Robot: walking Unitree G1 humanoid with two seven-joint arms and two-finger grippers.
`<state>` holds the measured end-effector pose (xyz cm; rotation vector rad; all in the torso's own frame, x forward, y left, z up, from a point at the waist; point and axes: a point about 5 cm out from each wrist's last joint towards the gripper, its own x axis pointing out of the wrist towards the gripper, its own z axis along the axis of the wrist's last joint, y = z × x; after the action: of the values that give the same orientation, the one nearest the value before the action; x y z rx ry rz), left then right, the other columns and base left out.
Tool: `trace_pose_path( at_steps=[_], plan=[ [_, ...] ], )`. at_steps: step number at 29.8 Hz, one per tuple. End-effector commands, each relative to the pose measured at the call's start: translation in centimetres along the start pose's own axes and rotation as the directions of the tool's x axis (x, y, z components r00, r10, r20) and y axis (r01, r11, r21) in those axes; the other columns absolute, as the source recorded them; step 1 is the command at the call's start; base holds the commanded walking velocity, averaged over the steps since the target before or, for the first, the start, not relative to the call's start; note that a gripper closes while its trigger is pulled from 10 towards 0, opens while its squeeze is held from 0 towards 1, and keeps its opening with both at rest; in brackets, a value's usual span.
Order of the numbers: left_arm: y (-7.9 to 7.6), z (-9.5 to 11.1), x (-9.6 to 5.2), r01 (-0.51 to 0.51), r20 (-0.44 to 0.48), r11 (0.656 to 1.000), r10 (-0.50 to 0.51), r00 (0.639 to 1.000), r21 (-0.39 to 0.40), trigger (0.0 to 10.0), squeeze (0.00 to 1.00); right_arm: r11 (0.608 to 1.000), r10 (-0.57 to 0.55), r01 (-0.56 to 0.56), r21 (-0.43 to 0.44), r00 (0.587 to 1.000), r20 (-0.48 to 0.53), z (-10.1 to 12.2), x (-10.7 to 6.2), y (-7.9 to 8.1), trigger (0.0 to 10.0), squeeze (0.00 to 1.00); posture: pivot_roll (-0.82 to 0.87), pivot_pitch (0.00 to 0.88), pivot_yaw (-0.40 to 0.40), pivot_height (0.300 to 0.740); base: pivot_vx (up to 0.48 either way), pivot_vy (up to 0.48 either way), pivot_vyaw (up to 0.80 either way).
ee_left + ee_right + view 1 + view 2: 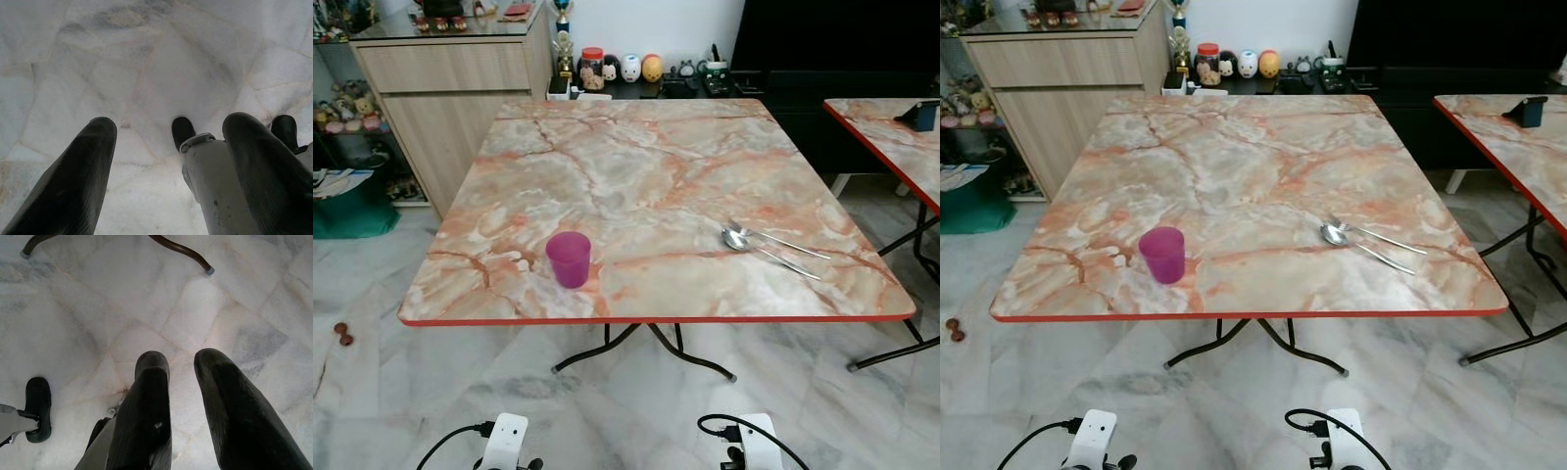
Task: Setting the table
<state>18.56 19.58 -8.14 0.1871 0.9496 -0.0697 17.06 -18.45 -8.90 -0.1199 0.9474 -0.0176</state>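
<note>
Both arms are hanging low over the pale marble-tiled floor [636,411]. The left gripper [171,147] is showing its two black fingers spread well apart, pointing at the floor. The right gripper [182,367] is showing its fingers parted by a narrow gap, holding nothing, with a curved black table foot [186,254] lying further out on the tiles; the head views are not showing these fingers, just the white wrist housings at the bottom edge.

The square table [656,315], glossy orange-veined marble pattern with a red rim, is carrying a translucent magenta plastic cup [569,258] standing upright near the front edge, left of centre; its inside looks empty, hard to be sure. A metal spoon [759,250] and what looks like a fork [783,241] are lying side by side near the front right corner.

Beyond are a wooden cabinet [450,88] and a second matching table [901,147].
</note>
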Motion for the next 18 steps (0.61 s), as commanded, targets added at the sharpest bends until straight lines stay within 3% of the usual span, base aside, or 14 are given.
trace_pose_path(
  at_steps=[1,14,15,17,18],
  plan=[
    [0.2,-0.2,-0.1,-0.005,-0.004,0.999,0.005,1.0,0.033,10.0,0.0,1.0,0.004,-0.004,-0.006,1.0,-0.008,-0.1,0.0,0.1,10.0,0.0,0.05,0.0,-0.016,0.731,0.0,0.0,0.0],
    [0.2,0.4,-0.2,-0.037,0.088,0.994,0.029,0.996,0.1,10.0,0.0,1.0,0.005,-0.005,-0.018,1.0,-0.02,-0.6,-0.1,-0.1,10.0,0.0,0.08,0.0,-0.029,0.731,0.0,0.0,0.0],
    [0.6,1.0,-0.3,-0.055,0.147,0.993,0.039,0.988,0.106,10.0,0.0,1.0,0.005,-0.005,-0.019,1.0,-0.021,-0.7,-0.1,-0.1,10.0,0.0,0.08,0.0,-0.03,0.731,0.0,0.0,0.0],
    [2.7,3.6,-1.2,-0.073,0.379,0.995,0.043,0.924,0.066,10.0,0.0,1.0,0.005,-0.006,-0.024,1.0,-0.022,-0.7,-0.1,-0.2,10.0,0.0,0.08,0.0,-0.035,0.731,0.0,0.0,0.0],
    [3.1,3.9,-1.5,-0.07,0.411,0.996,0.044,0.911,0.048,10.0,0.0,1.0,0.006,-0.006,-0.027,1.0,-0.023,-0.7,-0.1,-0.2,10.0,0.0,0.09,0.0,-0.037,0.731,0.0,0.0,0.0]
  ],
)
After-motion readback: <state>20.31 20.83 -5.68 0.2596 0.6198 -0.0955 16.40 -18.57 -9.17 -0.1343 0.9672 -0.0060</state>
